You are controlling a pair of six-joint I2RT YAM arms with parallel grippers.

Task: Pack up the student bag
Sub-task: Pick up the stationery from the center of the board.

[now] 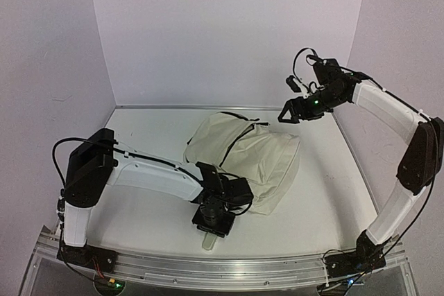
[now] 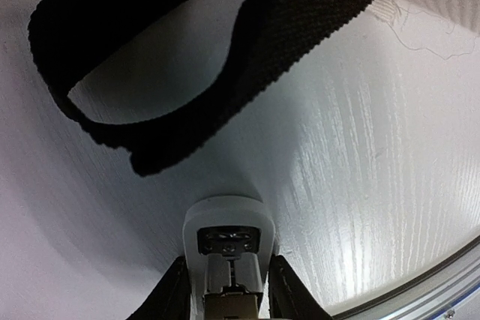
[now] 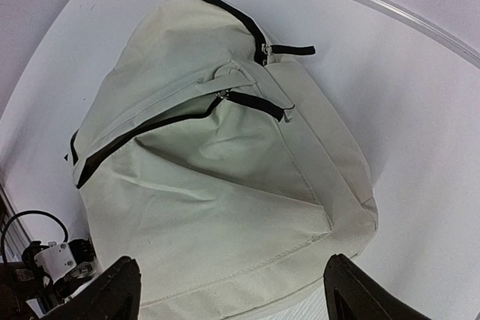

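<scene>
Left end effector (image 2: 229, 294): low over the counter (image 2: 375, 170), fingers drawn in against both sides of a small white object (image 2: 229, 219) (rounded at the tip, with a dark recess in its face).
Small white object: sticks out past the fingertips, its tip at or just above the counter; I cannot tell whether it touches.
Black strap (image 2: 150, 73): lies ahead of the left end effector in a flat loop on the counter, apart from the white object.
Right end effector (image 1: 297, 110): raised well above the counter, fingers spread wide apart with nothing between them.
Student bag (image 3: 217, 177): lies on the counter below and ahead of the right end effector, framed between its two fingers in the wrist view and well clear of both. It also lies just behind and beside the left end effector, close to that wrist in the overhead view.
Bag surface: cream fabric, slumped and creased, front face turned up (black zippers cross its upper part).
Contact with bag: neither end effector is on the fabric.
</scene>
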